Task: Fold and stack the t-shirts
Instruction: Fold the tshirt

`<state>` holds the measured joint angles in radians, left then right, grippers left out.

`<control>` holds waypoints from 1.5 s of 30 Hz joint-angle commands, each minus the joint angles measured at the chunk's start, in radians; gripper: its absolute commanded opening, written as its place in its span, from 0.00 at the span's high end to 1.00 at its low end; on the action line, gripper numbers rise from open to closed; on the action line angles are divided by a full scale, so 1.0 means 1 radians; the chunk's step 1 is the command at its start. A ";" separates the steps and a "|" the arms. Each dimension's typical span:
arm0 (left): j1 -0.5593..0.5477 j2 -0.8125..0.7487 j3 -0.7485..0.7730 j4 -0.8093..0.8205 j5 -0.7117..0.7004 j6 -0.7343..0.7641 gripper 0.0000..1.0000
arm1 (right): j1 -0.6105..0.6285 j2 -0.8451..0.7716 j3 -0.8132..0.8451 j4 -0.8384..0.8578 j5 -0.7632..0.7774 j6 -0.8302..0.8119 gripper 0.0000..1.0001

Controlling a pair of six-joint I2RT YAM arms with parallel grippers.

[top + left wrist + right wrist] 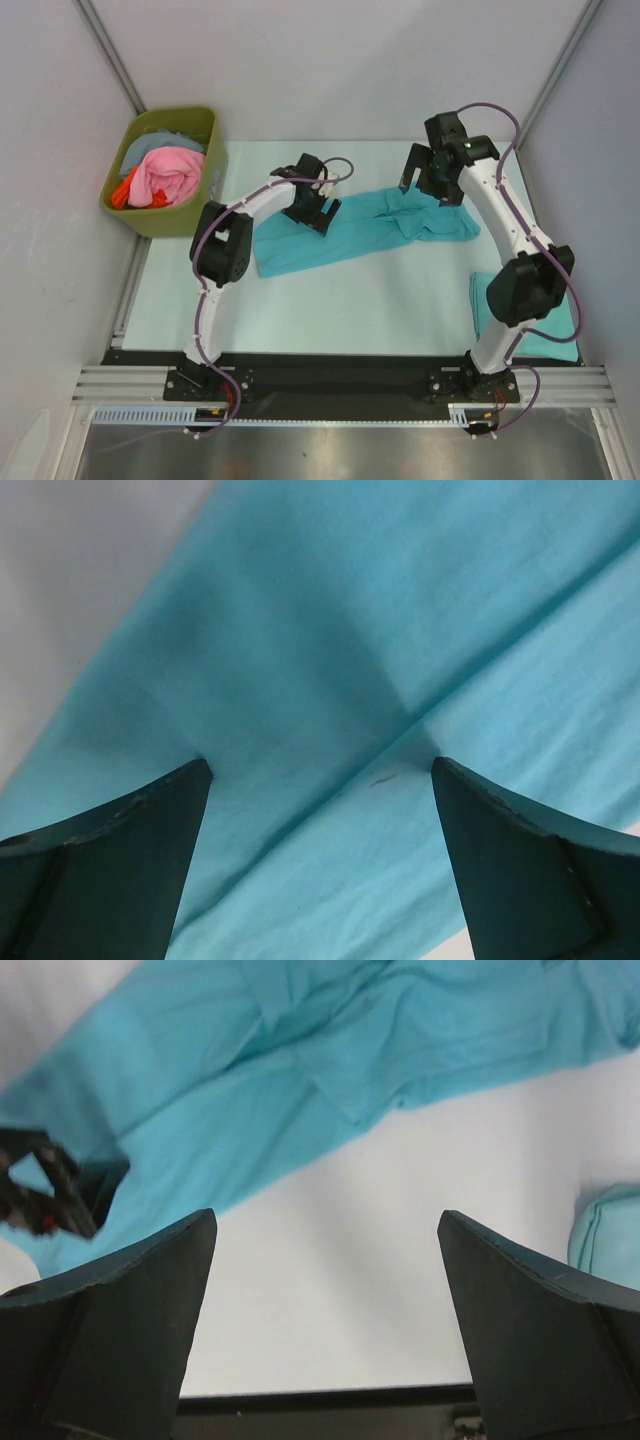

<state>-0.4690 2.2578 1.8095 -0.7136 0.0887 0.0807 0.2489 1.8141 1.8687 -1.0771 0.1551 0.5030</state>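
Teal t-shirt (pixel 365 235) spread on tabletop (pixel 330 310), left claw (pixel 320 770) apart just above it, right claw (pixel 326 1222) apart, folded t-shirt (pixel 482 298) at right

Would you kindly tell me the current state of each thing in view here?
Spread t-shirt: unfolded, rumpled, flat on the table.
Second t-shirt: folded, beside the right arm.
Bin: holds crumpled clothes.
Left gripper: open, over the spread t-shirt.
Right gripper: open, empty.

Robotics lab test cell. Indicators: plain white panel walls (pixel 330 70), silver aluminium extrusion rail (pixel 120 385) at near edge, pale mint tabletop (pixel 340 310), white-and-black left arm (pixel 225 250) and right arm (pixel 505 215) bolted side by side.
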 commanded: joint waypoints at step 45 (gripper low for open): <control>-0.528 -0.724 -0.475 0.056 -0.052 -0.624 0.02 | 0.004 0.396 -0.011 0.241 0.119 0.031 0.00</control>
<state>-1.0084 1.6073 1.2503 -0.5751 0.1471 -0.6010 0.2428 2.1685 1.8099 -0.8410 0.2035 0.5301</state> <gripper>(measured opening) 0.983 0.994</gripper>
